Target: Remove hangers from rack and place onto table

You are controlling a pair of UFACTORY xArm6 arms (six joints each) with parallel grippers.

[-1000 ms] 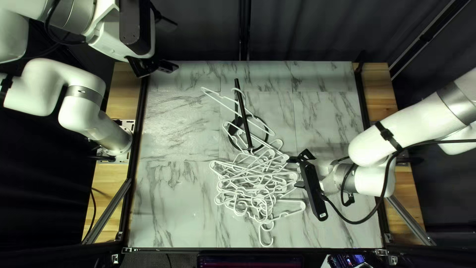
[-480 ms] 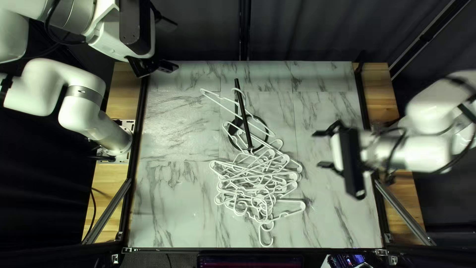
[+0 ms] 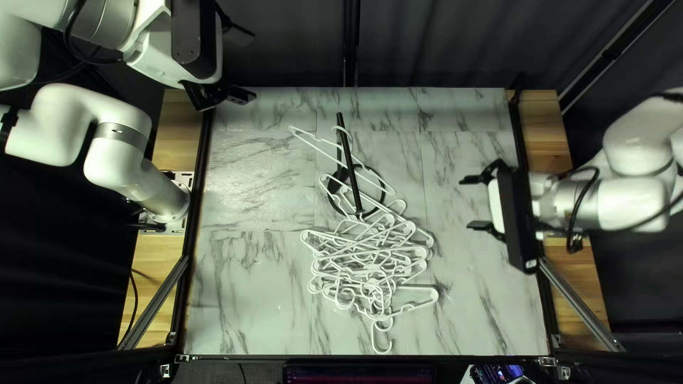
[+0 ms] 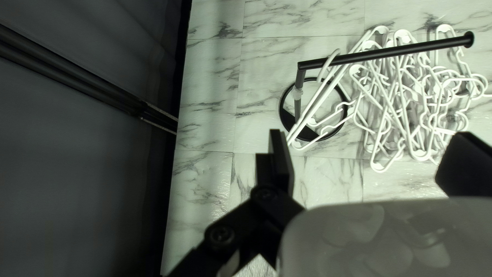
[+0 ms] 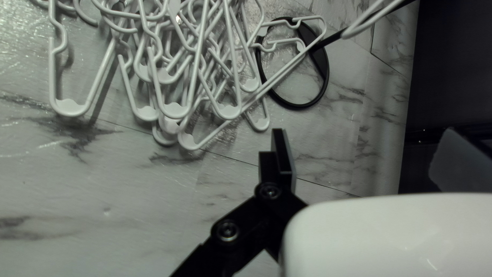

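Right gripper [image 3: 467,203], spread open and empty, has backed away from the white hangers [image 3: 370,263] heaped between the table's [image 3: 249,291] centre and near edge, leaving at least one hanger [image 4: 309,115] on the black rack [image 3: 346,153] to remove.

Overhead light glints off the marble-patterned tabletop [image 3: 249,306]; white plastic hangers [image 5: 69,107] cast soft shadows before a dim curtain [image 3: 441,43].

Dark curtain [image 3: 434,57] behind marble-patterned tabletop [image 3: 249,284], wooden side strips [image 3: 548,135].
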